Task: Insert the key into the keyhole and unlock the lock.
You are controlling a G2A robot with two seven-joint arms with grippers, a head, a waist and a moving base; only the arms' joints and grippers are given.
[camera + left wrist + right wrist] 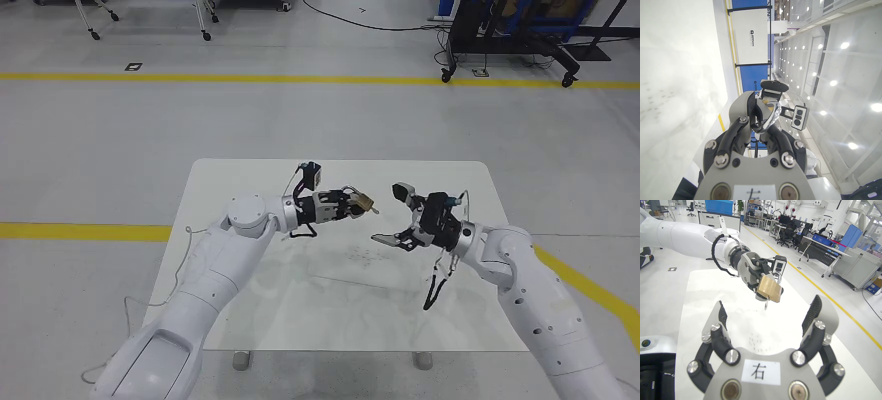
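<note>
The left arm [215, 270] comes in from the near left edge of the white table [440, 300] and stretches across toward its middle, with the forearm roughly level above the surface. At its end the left gripper [350, 203] is clamped on the brass lock [366, 205], holding it in the air over the table's centre. The top view shows the lock only as a small brass block at the fingertips.

The right wrist view shows much more. The lock's broad face is tilted and the dark fingers grip the lock by its shackle. A thin silver key [766, 303] sits in the keyhole on the lock's underside, its bow hanging down free. The left wrist view looks along the gripper from behind and shows the silver shackle [772, 115] lying between the two fingers, with the brass body mostly hidden. Whether the shackle is latched I cannot tell.

Just right of the lock, the right gripper [396, 215] faces it with its fingers spread wide, touching nothing. In its own wrist view the ribbed pads [811, 313] stand well apart on either side, and the key hangs near the gap between them without contact. The right arm [530, 290] reaches in from the near right edge, bent at the elbow, with its wrist pointing toward the left gripper
</note>
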